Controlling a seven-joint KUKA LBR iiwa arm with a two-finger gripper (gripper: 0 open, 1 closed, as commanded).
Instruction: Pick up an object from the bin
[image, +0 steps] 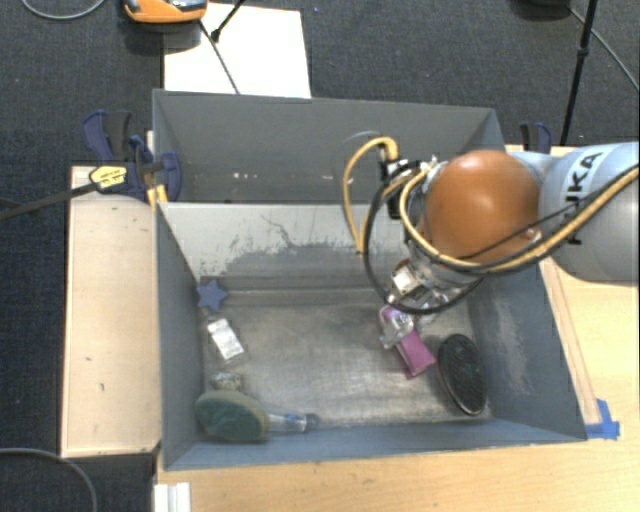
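My gripper (413, 285) hangs below the wrist in the right half of the bin, low over the floor. Directly beneath it lies a pink block with a purple, partly clear end (408, 345), pointing up toward the gripper; whether they touch I cannot tell. Just to the right of that block a black oval thing (463, 373) rests against the bin's right slope.
A small blue star (211, 294) lies at the left wall, with a clear wrapped piece (225, 338) below it. A green round brush with a clear handle (240, 417) sits in the front left corner. The orange cover and cables hide the gripper's upper part.
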